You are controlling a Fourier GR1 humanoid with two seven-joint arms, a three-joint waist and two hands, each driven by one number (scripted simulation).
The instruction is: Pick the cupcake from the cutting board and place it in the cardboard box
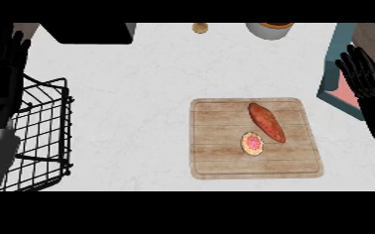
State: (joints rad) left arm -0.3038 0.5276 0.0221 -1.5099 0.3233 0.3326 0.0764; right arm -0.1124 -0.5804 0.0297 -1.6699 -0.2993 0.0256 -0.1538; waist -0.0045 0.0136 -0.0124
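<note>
The head view looked steeply down on a pale table (147,89). A wooden cutting board (219,153) lay right of centre, and on it sat the cupcake (253,143), seen from above as a small round with a pink top. Just beside it, perhaps touching, lay a long reddish-orange vegetable, likely a sweet potato (267,122), set at a slant. The left robot hand (13,54) showed at the left edge with its fingers straight and raised, holding nothing, above a black wire basket (44,129). The right robot hand (359,74) showed at the right edge, likewise spread and bare, resting over a blue-rimmed tray with a pink floor (338,87). At the far edge stood a pale pot (270,29) and a small round yellowish object (200,28).

No cardboard box could be made out with any certainty. By the look of things nothing of the task was done: the cupcake was untouched on the board, well apart from both hands, so the reach, the grasp, the carry and the placing all remained.
</note>
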